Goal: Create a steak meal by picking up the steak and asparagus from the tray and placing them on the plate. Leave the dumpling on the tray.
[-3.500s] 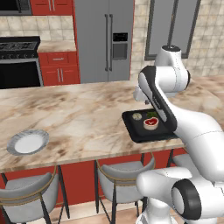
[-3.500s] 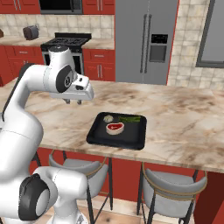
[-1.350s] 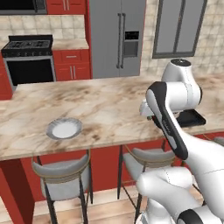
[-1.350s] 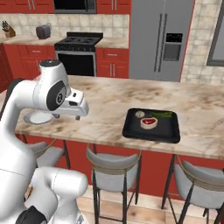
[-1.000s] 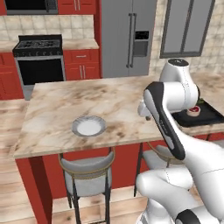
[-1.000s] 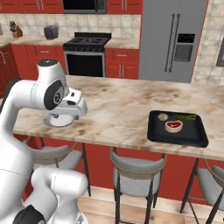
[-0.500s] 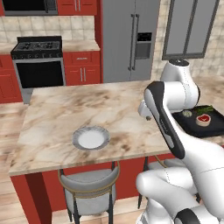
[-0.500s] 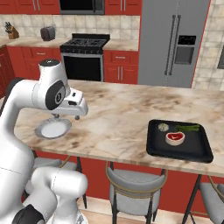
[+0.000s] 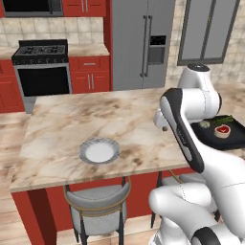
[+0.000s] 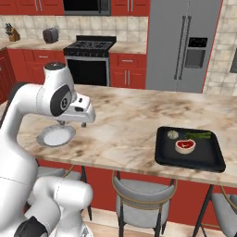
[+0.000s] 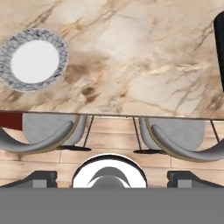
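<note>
One tray near the tabletop's right front edge carries one steak, one asparagus bundle and one dumpling. One plate lies near the left front edge. The claw's spread is wide.

The arm is glossy white all over — thick, rounded segments with smooth shells. Its joints show as dark grey or black bands and round caps between the white parts. Lower down the body swells into bulbous white links — again with dark rings at the joints.
</note>
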Tool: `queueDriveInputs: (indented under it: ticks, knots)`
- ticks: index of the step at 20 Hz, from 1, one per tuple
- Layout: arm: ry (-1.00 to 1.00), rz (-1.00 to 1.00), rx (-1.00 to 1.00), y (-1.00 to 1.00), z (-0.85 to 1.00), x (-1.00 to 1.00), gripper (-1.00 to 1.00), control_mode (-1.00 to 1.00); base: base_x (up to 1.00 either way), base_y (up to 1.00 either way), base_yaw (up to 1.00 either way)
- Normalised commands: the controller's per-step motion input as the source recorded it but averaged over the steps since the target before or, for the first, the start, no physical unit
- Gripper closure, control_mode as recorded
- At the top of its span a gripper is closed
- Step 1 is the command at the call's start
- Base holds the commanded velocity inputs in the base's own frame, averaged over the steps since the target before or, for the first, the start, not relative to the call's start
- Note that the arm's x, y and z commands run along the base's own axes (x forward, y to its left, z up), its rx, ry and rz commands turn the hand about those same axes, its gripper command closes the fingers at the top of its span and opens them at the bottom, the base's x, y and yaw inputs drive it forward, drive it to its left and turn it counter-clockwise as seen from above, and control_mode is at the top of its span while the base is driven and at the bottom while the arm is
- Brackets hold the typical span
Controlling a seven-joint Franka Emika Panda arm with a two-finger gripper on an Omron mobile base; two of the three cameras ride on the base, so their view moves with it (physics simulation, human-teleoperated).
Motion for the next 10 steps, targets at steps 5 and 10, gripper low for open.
queueDriveInputs:
  ticks: [5, 10]
  knots:
    - [0.00, -0.10, 0.02, -0.59, -0.08, 0.00, -1.00, -1.00, 0.00, 0.00, 0.00]
    - [0.02, -0.18, 0.06, -0.89, -0.24, 0.02, -1.00, -1.00, 0.00, 0.00, 0.00]
